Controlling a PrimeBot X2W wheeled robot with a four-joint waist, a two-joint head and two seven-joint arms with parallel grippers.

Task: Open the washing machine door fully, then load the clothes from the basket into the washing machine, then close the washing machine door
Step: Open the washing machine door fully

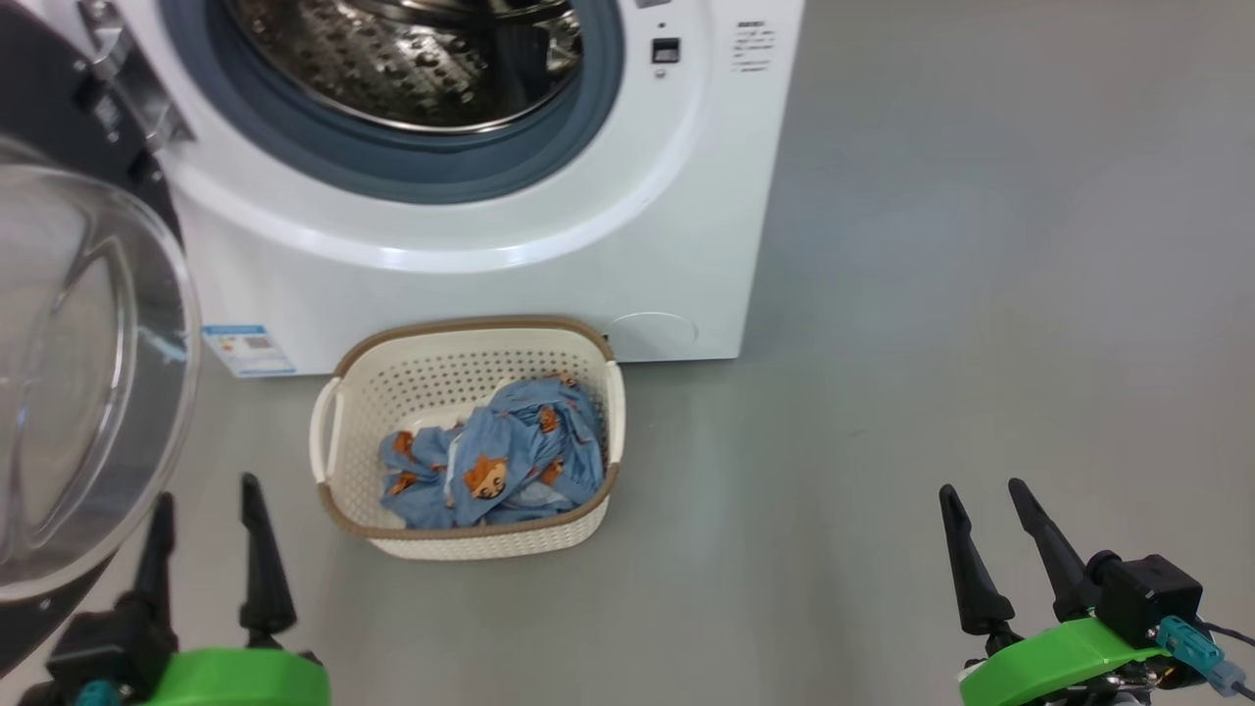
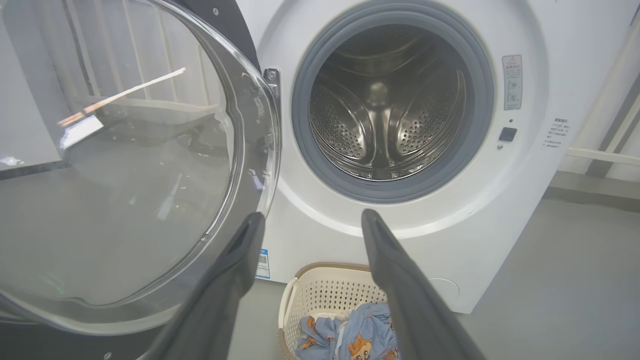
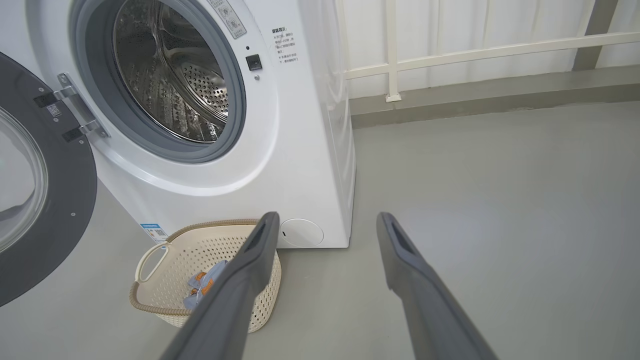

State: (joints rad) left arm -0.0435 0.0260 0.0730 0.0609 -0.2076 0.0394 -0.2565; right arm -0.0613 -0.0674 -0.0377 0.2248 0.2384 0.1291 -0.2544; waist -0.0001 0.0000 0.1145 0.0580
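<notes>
Door (image 1: 88, 373) stands open; clothes (image 1: 500, 461) in basket (image 1: 461, 378) before washer (image 1: 588, 245); left end effector (image 1: 206, 490) and right end effector (image 1: 981, 487) released, empty.

We face the washing machine (image 1: 471, 245), which stands on the floor (image 1: 931, 343). The washing machine door (image 1: 88, 373) stands wide open on our left. The basket (image 1: 471, 338) sits on the floor just in front of the machine, below its hole. The clothes (image 1: 500, 461) lie in the basket, toward its right side. Our left end effector (image 1: 206, 490) is beside the door. Our right end effector (image 1: 981, 487) is well apart, right of the basket.
</notes>
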